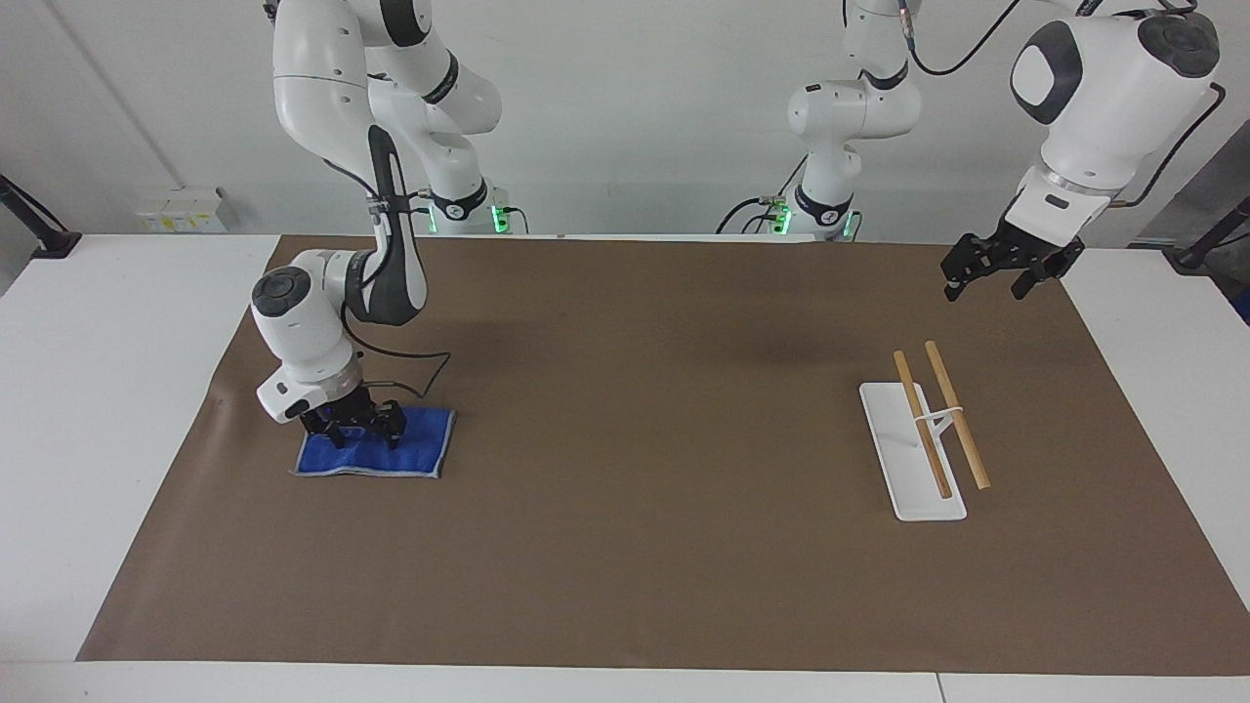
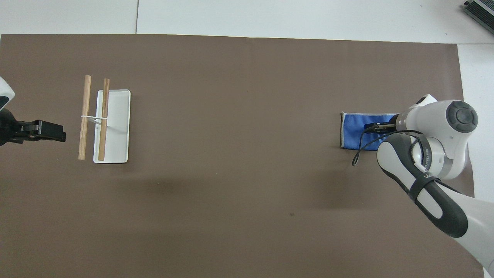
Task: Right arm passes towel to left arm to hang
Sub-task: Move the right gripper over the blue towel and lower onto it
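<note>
The right hand (image 1: 363, 431) is down on the towel (image 1: 410, 451), its fingertips pressed into the blue cloth at the end of the towel that lies toward the right arm's end of the tabletop (image 1: 107, 391). Its fingers are spread with cloth between them, but whether they have pinched the fabric yet I cannot tell; the towel lies flat on the brown mat (image 1: 645, 547), with only a slight ripple along the edge under the hand. In the overhead view the right arm (image 2: 432, 154) covers that end of the towel (image 2: 357, 133), and the hand's tip (image 2: 376, 126) shows just over the blue cloth. A thin black cable (image 1: 410, 376) loops from the wrist and hangs just above the mat beside the towel, on the side nearer the robots.

The left hand (image 1: 1006, 266) hangs in the air with its fingers apart and nothing between them, over the mat's edge at the left arm's end of the tabletop. The left arm (image 1: 1104, 88) waits there. Below this hand, and well apart from it, stands the rack: a white base plate (image 1: 913, 488) carrying two wooden rods (image 1: 957, 415) side by side, joined by a thin white crosspiece. In the overhead view the left hand (image 2: 46, 130) points toward the rods (image 2: 85, 116) from just beside them.

The towel and the right hand are well apart from the rack and the left hand, with bare mat between.
</note>
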Controlling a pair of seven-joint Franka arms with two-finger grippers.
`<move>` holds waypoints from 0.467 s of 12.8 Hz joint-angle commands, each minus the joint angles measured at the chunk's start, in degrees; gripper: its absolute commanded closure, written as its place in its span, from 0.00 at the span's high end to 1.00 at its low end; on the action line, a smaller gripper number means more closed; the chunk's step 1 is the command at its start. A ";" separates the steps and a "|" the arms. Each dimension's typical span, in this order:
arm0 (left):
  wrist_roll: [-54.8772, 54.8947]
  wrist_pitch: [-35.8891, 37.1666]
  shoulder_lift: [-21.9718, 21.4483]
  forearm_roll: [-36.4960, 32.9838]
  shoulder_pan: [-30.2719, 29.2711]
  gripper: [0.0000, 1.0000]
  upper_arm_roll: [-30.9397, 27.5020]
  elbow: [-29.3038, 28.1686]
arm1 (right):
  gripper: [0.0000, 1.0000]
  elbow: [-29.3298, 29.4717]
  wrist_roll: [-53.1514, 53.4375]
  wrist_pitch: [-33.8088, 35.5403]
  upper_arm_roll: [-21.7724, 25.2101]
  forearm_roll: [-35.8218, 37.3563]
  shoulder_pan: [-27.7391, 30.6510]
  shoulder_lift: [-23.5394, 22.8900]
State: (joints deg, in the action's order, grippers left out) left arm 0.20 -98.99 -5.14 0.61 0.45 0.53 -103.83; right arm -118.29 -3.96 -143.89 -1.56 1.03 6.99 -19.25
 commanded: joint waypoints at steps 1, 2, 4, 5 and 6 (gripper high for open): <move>0.59 -1.03 -1.54 -0.61 0.25 1.00 -0.01 -1.72 | 0.31 -0.72 -1.31 -1.04 -0.38 -0.32 0.40 -0.35; 0.59 -1.02 -1.54 -0.61 0.34 1.00 0.08 -1.72 | 0.20 -0.63 -1.23 -1.04 -0.38 -0.32 0.40 -0.26; 0.59 -0.59 -1.54 -0.61 0.43 1.00 0.17 -1.81 | 0.06 -0.54 -1.14 -1.04 -0.38 -0.32 0.40 -0.26; 0.67 -0.32 -1.54 -0.61 0.34 1.00 0.17 -1.81 | 0.05 -0.54 -1.14 -1.04 -0.38 -0.32 0.31 -0.17; 0.41 -0.06 -1.63 -0.61 0.26 1.00 -0.01 -1.81 | 0.04 -0.37 -1.05 -0.95 -0.38 -0.32 0.31 0.18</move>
State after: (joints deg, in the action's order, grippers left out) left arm 0.23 -98.97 -5.14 0.61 0.51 0.84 -103.86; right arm -118.16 -3.96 -143.92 -1.65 1.03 6.94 -18.95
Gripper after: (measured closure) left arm 0.000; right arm 0.877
